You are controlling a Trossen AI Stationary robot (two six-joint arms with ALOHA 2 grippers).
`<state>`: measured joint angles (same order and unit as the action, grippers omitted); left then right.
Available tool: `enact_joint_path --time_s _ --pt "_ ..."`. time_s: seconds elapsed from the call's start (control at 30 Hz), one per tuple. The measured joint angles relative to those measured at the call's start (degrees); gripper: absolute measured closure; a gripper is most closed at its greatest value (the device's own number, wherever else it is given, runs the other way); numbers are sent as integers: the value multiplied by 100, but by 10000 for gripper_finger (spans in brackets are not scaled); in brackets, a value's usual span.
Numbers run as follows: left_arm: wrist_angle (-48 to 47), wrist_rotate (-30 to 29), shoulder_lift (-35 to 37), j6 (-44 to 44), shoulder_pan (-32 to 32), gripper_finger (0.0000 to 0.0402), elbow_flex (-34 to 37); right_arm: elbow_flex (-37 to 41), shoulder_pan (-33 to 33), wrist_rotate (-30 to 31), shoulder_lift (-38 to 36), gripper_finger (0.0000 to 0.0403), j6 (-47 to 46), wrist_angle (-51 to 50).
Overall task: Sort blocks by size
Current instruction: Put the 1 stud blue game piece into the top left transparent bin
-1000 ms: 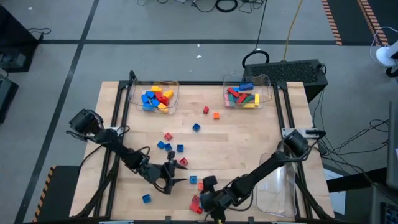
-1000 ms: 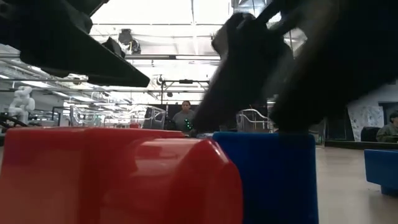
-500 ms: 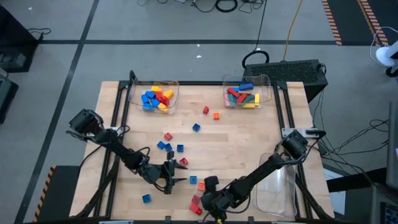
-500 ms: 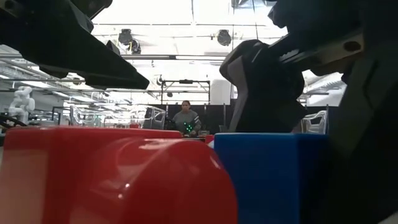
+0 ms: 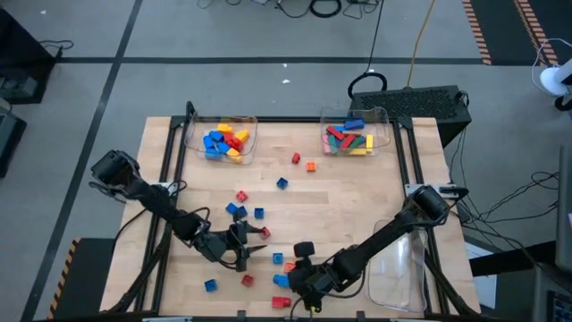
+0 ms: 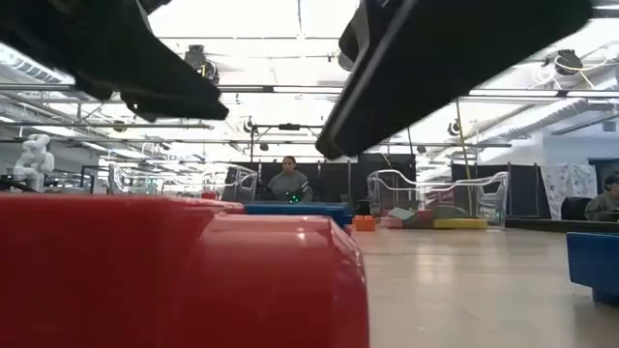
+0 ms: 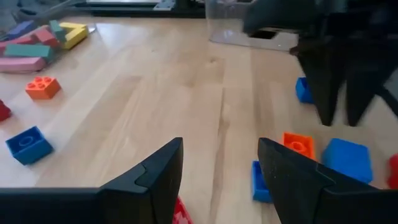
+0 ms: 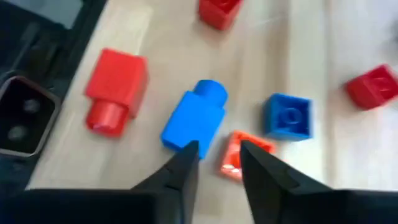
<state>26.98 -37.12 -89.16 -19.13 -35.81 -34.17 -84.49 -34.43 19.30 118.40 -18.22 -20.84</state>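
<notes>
Loose blocks lie near the table's front edge. A red block (image 5: 280, 301) lies on its side there, filling the low view (image 6: 174, 275). A blue block (image 8: 194, 121) lies just behind it (image 5: 281, 280), with an orange one (image 8: 237, 155) beside it. My right gripper (image 8: 219, 158) hangs above them (image 5: 293, 284). Its fingers are open by a narrow gap with nothing between them. My left gripper (image 7: 221, 174) is open and empty, left of centre (image 5: 261, 243), beside a red block (image 5: 262, 233).
Two clear trays stand at the far edge: the left one (image 5: 223, 141) holds small blocks, the right one (image 5: 356, 136) longer ones. Another clear tray (image 5: 398, 273) stands at the near right. Loose blocks (image 5: 241, 210) dot the middle. The two grippers are close together.
My right gripper has risen off the near blocks. The blue block, which stood right beside the red one in the low view, now lies farther off behind it. My left gripper has turned a little at the wrist and stays open.
</notes>
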Motion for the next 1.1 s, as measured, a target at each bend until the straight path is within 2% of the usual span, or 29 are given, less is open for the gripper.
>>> enact_joint_path --time_s 0.17,0.23,0.33,0.47,0.57,0.73,0.83,0.97,1.1 --pt "-460 54 479 -7 -266 191 0 0 107 -4 -82 371 -119 8" --pt "-609 254 588 -6 -394 191 0 0 112 -19 -78 383 -198 10" --pt "-610 597 587 -7 -542 191 0 0 118 -26 -76 379 -393 168" --pt "-595 714 401 -12 -653 191 0 0 136 -202 -76 332 -644 585" --pt "-482 710 229 -16 -671 191 0 -13 150 -438 31 272 -674 893" --pt "-500 670 55 -190 -658 191 1 0 165 -469 310 161 -524 1077" --pt "-490 644 37 -296 -658 191 2 -7 195 -454 371 115 -504 1169" --pt "-499 636 34 -303 -660 191 2 -4 249 -592 449 100 -502 1098" --pt "-500 623 34 -300 -658 191 2 -10 292 -797 512 119 -484 1150"
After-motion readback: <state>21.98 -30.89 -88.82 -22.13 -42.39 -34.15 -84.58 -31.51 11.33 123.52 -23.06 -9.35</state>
